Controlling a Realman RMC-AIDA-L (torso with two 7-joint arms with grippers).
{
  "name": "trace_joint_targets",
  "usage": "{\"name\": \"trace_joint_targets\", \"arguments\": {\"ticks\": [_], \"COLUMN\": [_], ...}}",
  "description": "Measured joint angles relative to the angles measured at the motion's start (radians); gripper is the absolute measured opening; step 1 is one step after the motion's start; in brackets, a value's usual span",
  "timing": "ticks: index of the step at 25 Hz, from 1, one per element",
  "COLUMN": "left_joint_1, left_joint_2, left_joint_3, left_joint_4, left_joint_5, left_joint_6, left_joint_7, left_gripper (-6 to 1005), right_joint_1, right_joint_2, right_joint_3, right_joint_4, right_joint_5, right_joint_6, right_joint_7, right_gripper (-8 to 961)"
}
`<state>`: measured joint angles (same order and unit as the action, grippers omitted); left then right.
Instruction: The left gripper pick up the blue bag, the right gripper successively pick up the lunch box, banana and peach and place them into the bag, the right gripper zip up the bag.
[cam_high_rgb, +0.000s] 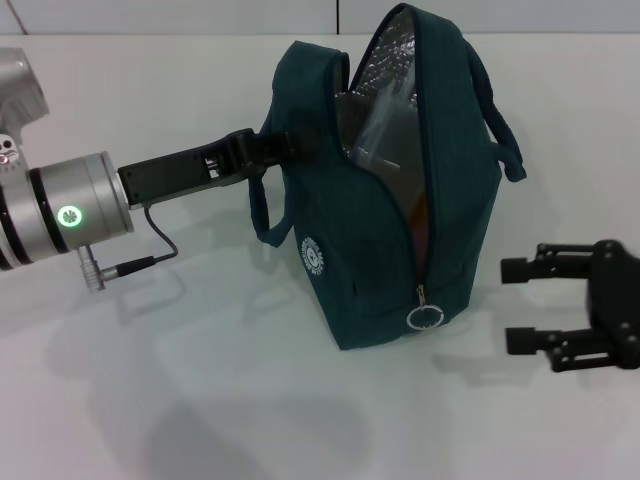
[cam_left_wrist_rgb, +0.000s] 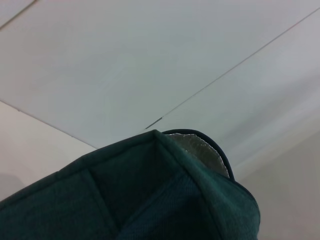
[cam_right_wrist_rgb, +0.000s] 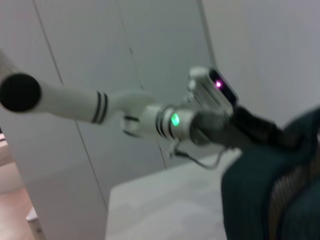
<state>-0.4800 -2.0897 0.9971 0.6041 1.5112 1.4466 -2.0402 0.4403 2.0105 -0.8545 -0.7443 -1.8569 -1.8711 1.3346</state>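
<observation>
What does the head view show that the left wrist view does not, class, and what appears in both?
Only the head view shows the right pincer open above the table beside the bag, the left pincer at the bag's handle side, the zipper ring and the round white logo. The left wrist view shows a seam line across the pale background. Both show the blue bag and its silver lining.

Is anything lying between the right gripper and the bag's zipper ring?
No. In the head view, only bare white table separates the open right gripper from the ring zipper pull on the blue bag.
</observation>
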Motion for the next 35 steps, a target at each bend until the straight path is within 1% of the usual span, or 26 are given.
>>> {"name": "trace_joint_targets", "arguments": {"ticks": [2,6,9,12,15,23,28,35], "left_joint_1": [0.000,0.000,0.000,0.000,0.001,0.006,0.002,0.003], "left_joint_2": [0.000,0.002,0.002,0.002,0.002,0.001,0.003,0.004], "left_joint_3": [0.000,0.000,0.000,0.000,0.000,0.000,0.000,0.000], "left_joint_4": [0.000,0.000,0.000,0.000,0.000,-0.003,-0.025,-0.027], "left_joint_5": [0.000,-0.001,-0.002,-0.002,-0.002,-0.002,-0.011,-0.012], "left_joint_6": [0.000,0.000,0.000,0.000,0.000,0.000,-0.001,-0.002], "left_joint_7": [0.000,0.000,0.000,0.000,0.000,0.001,0.013,0.014], "left_gripper": [61,61,62,62,63,64,65,66], "right_joint_1": [0.003,0.003,0.014,0.029,0.034,0.038,0.061,0.071], "right_joint_2": [0.000,0.002,0.006,0.010,0.011,0.012,0.013,0.016], "right_joint_3": [-0.026,-0.117,-0.153,-0.154,-0.154,-0.157,-0.164,-0.188], "right_joint_4": [0.022,0.043,0.089,0.153,0.184,0.206,0.236,0.246], "right_joint_5": [-0.008,-0.006,0.002,0.016,0.034,0.043,0.043,0.043], "right_joint_6": [0.045,0.147,0.185,0.196,0.203,0.240,0.259,0.285], "right_joint_7": [-0.010,-0.020,-0.036,-0.084,-0.115,-0.123,-0.136,-0.148], "right_gripper": [748,747,746,746,745,742,730,714]}}
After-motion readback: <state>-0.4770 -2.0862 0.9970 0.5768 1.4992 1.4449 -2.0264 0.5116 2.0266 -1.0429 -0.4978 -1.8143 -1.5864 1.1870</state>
